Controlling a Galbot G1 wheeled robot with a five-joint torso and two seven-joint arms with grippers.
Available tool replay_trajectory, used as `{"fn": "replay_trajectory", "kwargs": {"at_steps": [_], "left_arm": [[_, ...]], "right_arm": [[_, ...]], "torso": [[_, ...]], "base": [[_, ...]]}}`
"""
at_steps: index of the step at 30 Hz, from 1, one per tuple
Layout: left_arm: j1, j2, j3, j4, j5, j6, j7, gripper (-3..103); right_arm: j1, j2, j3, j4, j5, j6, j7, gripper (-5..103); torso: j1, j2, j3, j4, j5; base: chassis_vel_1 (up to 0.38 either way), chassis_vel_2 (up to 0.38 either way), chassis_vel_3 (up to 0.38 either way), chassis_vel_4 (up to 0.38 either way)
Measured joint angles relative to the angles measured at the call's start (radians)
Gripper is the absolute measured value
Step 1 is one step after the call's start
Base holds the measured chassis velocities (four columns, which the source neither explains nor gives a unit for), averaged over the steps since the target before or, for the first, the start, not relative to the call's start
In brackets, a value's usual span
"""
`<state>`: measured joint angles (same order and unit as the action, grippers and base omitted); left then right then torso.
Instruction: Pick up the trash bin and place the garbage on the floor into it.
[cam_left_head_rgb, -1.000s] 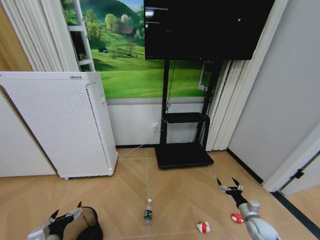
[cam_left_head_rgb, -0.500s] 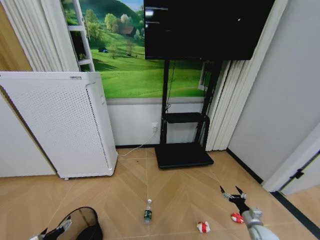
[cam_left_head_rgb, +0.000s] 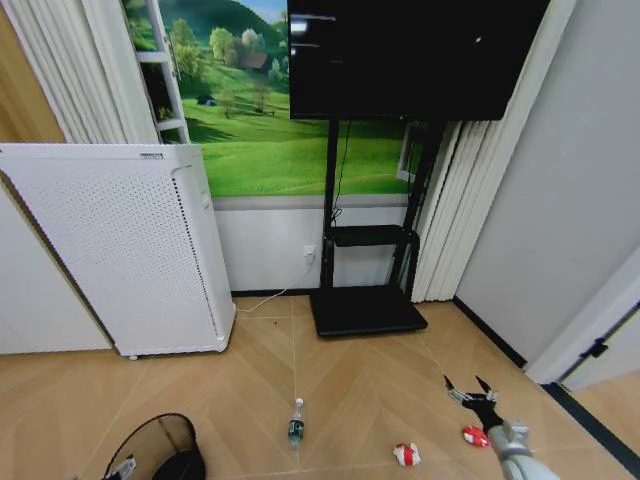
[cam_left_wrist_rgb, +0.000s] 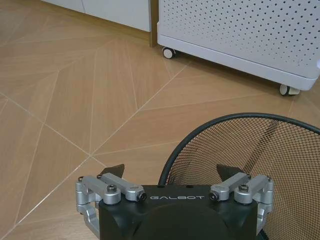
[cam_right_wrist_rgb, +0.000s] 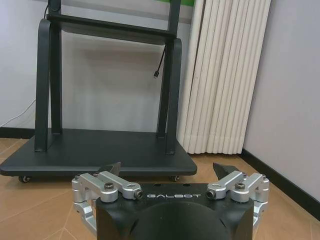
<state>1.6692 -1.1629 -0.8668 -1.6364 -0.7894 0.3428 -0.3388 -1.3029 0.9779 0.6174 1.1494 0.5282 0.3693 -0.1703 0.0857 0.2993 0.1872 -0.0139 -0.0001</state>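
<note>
Your left gripper (cam_left_wrist_rgb: 170, 171) hangs low over the near rim of the trash bin (cam_left_wrist_rgb: 250, 150), fingers spread wide, one tip outside the rim and one over the mesh inside, nothing gripped. In the head view the trash bin (cam_left_head_rgb: 160, 448) stands on the floor (cam_left_head_rgb: 250, 370) at the lower left, in front of the white perforated appliance (cam_left_head_rgb: 120, 250). Your right gripper (cam_left_head_rgb: 468, 387) is low on the right with its fingers splayed apart and empty, just beside a red-and-white wrapper (cam_left_head_rgb: 474, 435). A second wrapper (cam_left_head_rgb: 405, 454) lies near it, toward the middle. The bottle (cam_left_head_rgb: 296, 421) lies on the floor between the bin and the wrappers, apart from both. The right wrist view faces the black TV stand (cam_right_wrist_rgb: 100, 150) and the curtain (cam_right_wrist_rgb: 225, 75).
</note>
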Motion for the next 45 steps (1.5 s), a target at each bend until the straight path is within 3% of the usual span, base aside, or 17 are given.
{"fn": "replay_trajectory", "kwargs": {"at_steps": [4,8,11,18,22,23,26,27,31,37,40,45], "left_arm": [[-0.032,0.003,0.006,0.046,0.013,-0.01,0.007,98],[-0.064,0.009,0.013,0.1,0.027,-0.023,0.022,77],[-0.071,0.009,0.014,0.108,0.029,-0.025,0.025,72],[-0.076,0.001,0.019,0.1,0.021,-0.034,0.028,39],[-0.07,-0.004,0.019,0.095,0.021,-0.041,0.035,34],[-0.066,-0.008,0.019,0.092,0.023,-0.046,0.041,23],[-0.059,-0.012,0.019,0.082,0.021,-0.054,0.048,18],[-0.054,-0.015,0.018,0.069,0.019,-0.062,0.054,8],[-0.039,-0.022,0.014,0.03,0.013,-0.07,0.057,6],[0.023,-0.041,-0.005,-0.125,0.032,-0.101,0.077,6],[0.076,-0.057,-0.032,-0.245,0.072,-0.124,0.095,6],[0.147,-0.074,-0.067,-0.346,0.08,-0.129,0.101,6]], "right_arm": [[0.0,-0.002,0.004,-0.004,0.0,0.004,0.0,100],[0.001,-0.012,0.007,-0.013,-0.001,0.009,-0.002,100],[0.002,-0.015,0.007,-0.016,-0.002,0.009,-0.003,100],[0.019,-0.013,-0.005,-0.031,-0.034,0.001,0.017,100],[0.025,-0.006,-0.017,-0.043,-0.055,0.001,0.046,100],[0.026,-0.001,-0.024,-0.049,-0.064,0.004,0.057,100],[0.027,0.007,-0.027,-0.059,-0.079,0.015,0.052,100],[0.027,0.012,-0.029,-0.064,-0.083,0.023,0.041,100],[0.032,0.021,-0.031,-0.074,-0.089,0.038,0.026,100],[0.061,0.065,-0.046,-0.128,-0.154,0.121,0.001,100],[0.035,0.119,-0.058,-0.141,-0.221,0.161,-0.089,100],[-0.003,0.212,-0.086,-0.151,-0.34,0.218,-0.176,100]], "torso": [[0.0,0.0,0.0,0.0,0.0],[0.0,0.0,0.0,0.0,0.0],[0.0,0.0,0.0,0.0001,0.0],[0.0,0.001,0.0,0.0002,0.0],[0.0,0.001,0.0,0.0001,0.0002],[0.0,0.001,0.0,0.0002,0.0002],[0.0,0.001,0.0,0.0002,-0.0001],[0.0,0.001,0.0,0.0001,-0.0001],[0.0,0.001,0.0,0.0,0.0001],[0.0,0.001,0.0,0.0004,0.0003],[0.0,0.001,0.0,-0.0002,-0.0003],[0.0,0.001,0.0,-0.0002,-0.0001]], "base": [[0.0,0.0,0.0,0.0],[0.0,0.0,0.0,0.0],[0.0,0.0,0.0,0.0],[0.0,0.0,0.0,0.0],[0.0,0.0,0.0,0.0],[0.0,0.0,0.0,0.0],[0.0,0.0,0.0,0.0],[0.0,0.0,0.0,0.0],[0.0,0.0,0.0,0.0],[0.0,0.0,0.0,0.0],[0.0,0.0,0.0,0.0],[0.0,0.0,0.0,0.0]]}}
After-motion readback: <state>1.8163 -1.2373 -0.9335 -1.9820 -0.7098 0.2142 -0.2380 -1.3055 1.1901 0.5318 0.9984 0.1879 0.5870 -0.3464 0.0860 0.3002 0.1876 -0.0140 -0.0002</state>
